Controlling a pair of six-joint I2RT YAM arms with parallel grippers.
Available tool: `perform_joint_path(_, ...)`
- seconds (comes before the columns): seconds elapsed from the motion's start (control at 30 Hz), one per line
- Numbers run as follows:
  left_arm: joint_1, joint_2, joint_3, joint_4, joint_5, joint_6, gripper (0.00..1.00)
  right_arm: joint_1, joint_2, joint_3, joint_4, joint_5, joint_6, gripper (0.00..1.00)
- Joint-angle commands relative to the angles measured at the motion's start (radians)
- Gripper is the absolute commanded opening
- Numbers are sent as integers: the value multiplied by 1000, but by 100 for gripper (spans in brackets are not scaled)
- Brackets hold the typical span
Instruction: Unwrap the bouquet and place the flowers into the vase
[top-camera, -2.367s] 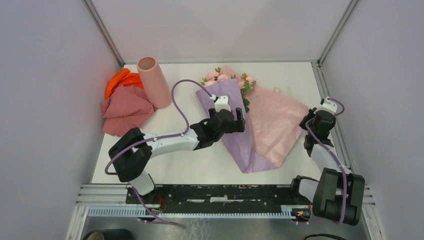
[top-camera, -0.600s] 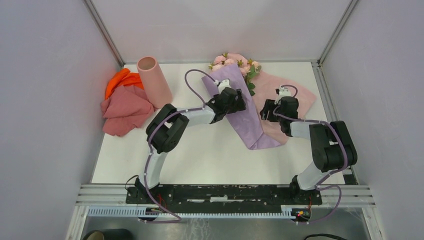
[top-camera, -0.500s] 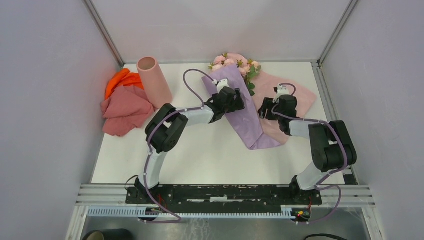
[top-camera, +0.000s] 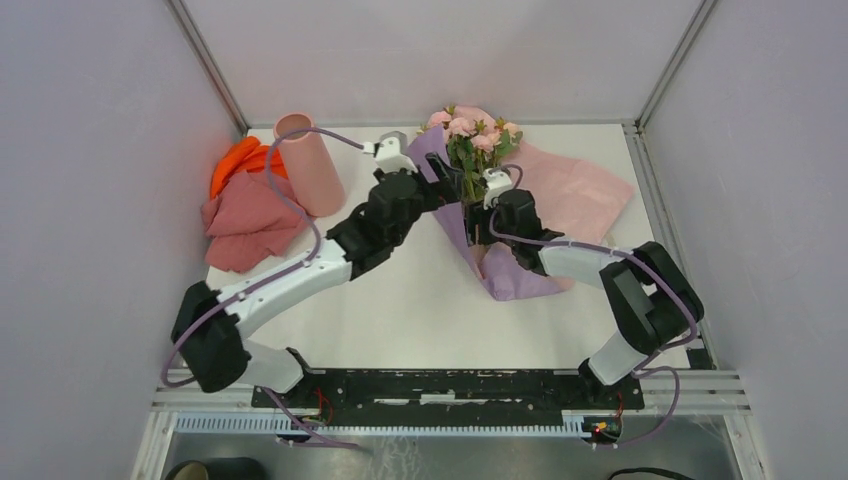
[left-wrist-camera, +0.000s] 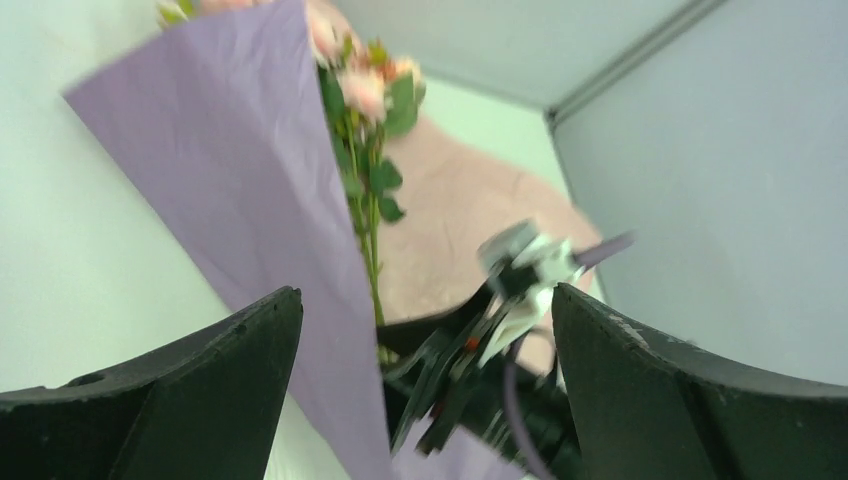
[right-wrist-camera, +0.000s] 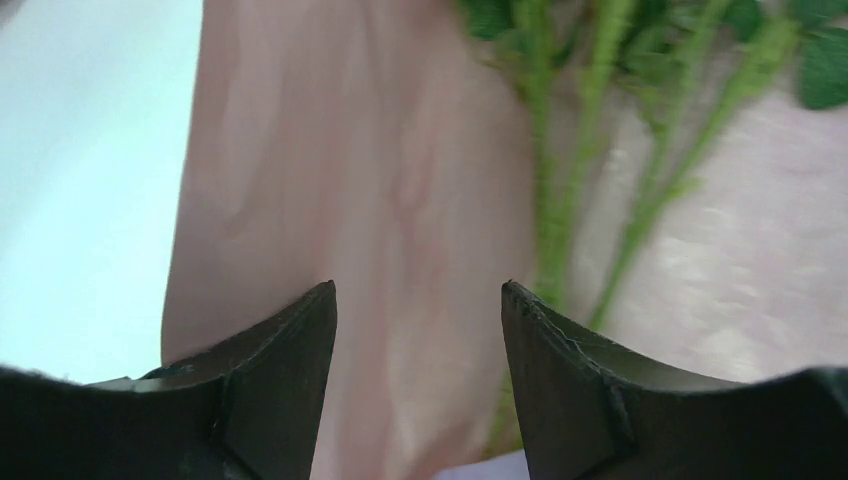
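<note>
The bouquet lies at the back of the table with its lilac paper (top-camera: 508, 280) (left-wrist-camera: 230, 150) folded open. The flowers (top-camera: 470, 130) show pink heads and bare green stems (left-wrist-camera: 365, 220) (right-wrist-camera: 550, 200) against the pink inner sheet (top-camera: 580, 190) (right-wrist-camera: 350, 180). My left gripper (top-camera: 437, 190) (left-wrist-camera: 425, 292) hovers open just left of the stems, holding nothing. My right gripper (top-camera: 477, 228) (right-wrist-camera: 418, 286) is open low over the stems' lower part, with the pink sheet showing between its fingers. The pale-pink vase (top-camera: 310, 170) stands at the back left, apart from both grippers.
A salmon-pink cloth (top-camera: 250, 220) and an orange cloth (top-camera: 240, 160) are heaped left of the vase. Grey walls enclose the table on three sides. The right arm's wrist (left-wrist-camera: 520, 270) sits close in front of my left gripper.
The lilac paper has come open and the stems now show. My left gripper rose and moved slightly toward the back, staying near the bouquet. My right gripper moved left onto the stems.
</note>
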Motion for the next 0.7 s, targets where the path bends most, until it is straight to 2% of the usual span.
perform_joint_path(0.0,9,-132,-41,-88,-160,40,100,106,-3,66,-5,57,-9,67)
perform_joint_path(0.13,8,-178,-43,-170,-215,20,100,208,60,97,-5,74,0,67)
perform_joint_path(0.33,9,-160,-46,-175,-224,10,100,291,62,38,24,88,22,67)
perform_joint_path(0.67,29,20,11,-165,-153,-29,100,290,-241,-98,-53,235,-14,67)
